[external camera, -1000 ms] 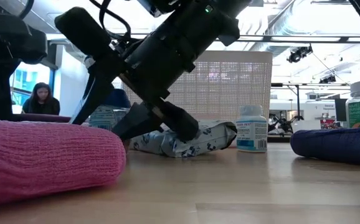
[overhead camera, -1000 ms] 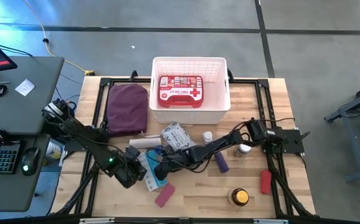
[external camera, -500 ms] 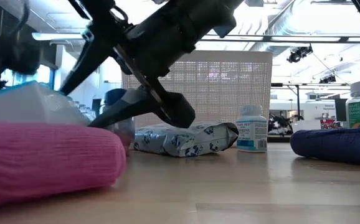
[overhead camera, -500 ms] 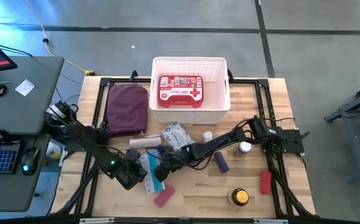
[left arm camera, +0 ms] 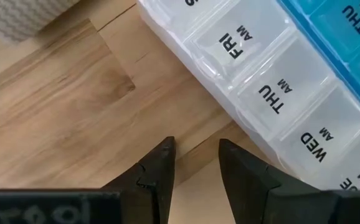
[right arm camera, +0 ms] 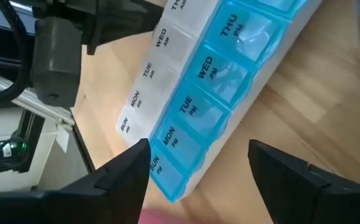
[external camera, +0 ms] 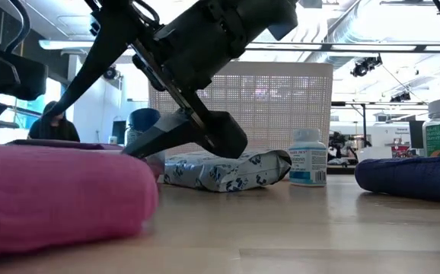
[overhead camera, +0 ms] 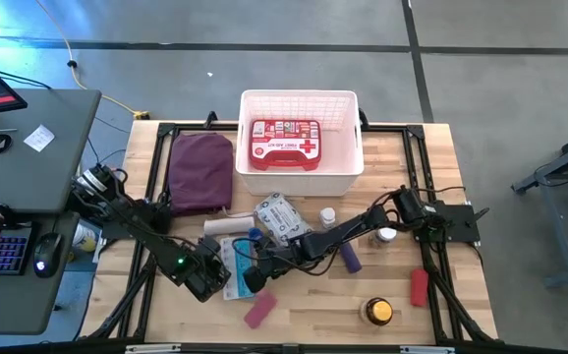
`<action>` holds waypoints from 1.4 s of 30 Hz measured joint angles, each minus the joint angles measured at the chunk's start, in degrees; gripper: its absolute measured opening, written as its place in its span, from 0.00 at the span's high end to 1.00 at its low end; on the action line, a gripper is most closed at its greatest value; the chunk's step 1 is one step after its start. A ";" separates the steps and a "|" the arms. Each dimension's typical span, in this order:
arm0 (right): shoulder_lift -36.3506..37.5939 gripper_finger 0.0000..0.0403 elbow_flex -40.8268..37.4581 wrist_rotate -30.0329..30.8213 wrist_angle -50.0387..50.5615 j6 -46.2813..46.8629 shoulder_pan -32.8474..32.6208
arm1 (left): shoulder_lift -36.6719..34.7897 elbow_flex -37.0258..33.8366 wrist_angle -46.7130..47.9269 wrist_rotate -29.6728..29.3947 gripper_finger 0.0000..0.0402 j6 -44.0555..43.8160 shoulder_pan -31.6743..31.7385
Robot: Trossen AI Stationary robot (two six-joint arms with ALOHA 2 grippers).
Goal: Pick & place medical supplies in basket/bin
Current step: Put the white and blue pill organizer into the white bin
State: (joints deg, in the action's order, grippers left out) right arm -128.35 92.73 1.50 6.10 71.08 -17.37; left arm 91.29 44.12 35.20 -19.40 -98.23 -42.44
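Note:
The blue-white pill box point(overhead camera: 237, 264) lies flat on the table, between the beige roll point(overhead camera: 222, 225) and the pink roll point(overhead camera: 259, 310). My left gripper point(overhead camera: 213, 279) is low at its left side, open by a narrow gap over bare wood point(left arm camera: 195, 144). My right gripper point(overhead camera: 254, 276) is wide open, with a finger on either side of the box's near end point(right arm camera: 200, 148). The white basket point(overhead camera: 301, 98) at the far edge holds the red first-aid case point(overhead camera: 284, 143). The wipes packet point(overhead camera: 282, 214) lies near the table's middle. My left gripper has one fingertip point(left arm camera: 228, 149) right at the pill box's white long edge point(left arm camera: 250, 138), coming down from above. I cannot tell whether it touches. Nothing lies between its fingers.
A maroon pouch point(overhead camera: 201, 172) lies left of the basket. Two small bottles point(overhead camera: 327, 213) point(overhead camera: 386, 236), a purple roll point(overhead camera: 350, 258), a red roll point(overhead camera: 419, 287) and an amber jar point(overhead camera: 379, 312) are scattered to the right. A person point(external camera: 52, 125) sits in the room behind.
My right gripper has shifted slightly toward the table's near edge, still at the pill box's near end. Half a second ago an end of the pill box showed raised above the pink roll in the low view; it has dropped from sight.

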 joint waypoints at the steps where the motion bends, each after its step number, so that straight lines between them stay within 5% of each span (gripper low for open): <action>1: 0.00 0.36 0.00 0.23 0.07 0.00 0.00 | 0.00 0.02 0.09 0.00 0.60 -0.14 0.00; 10: 0.02 0.36 0.02 -1.84 0.80 -0.93 -0.09 | -5.45 2.55 3.56 3.31 0.60 -2.63 -0.72; 19: 0.11 0.36 0.09 -1.88 0.97 -2.11 -0.33 | -7.28 5.76 2.91 -8.03 0.60 8.99 -3.76; 25: 0.11 0.36 0.09 -1.91 1.02 -2.13 -0.33 | -3.45 5.65 2.26 -7.01 0.60 15.50 -3.68; 42: 0.33 0.36 0.22 -0.31 1.84 -2.29 -0.26 | 0.98 3.72 -3.91 -7.52 0.60 12.46 -3.67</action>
State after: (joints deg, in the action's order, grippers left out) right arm -128.03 92.95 1.19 7.94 68.79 -17.63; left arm 92.27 47.83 31.29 -26.92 -85.77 -46.11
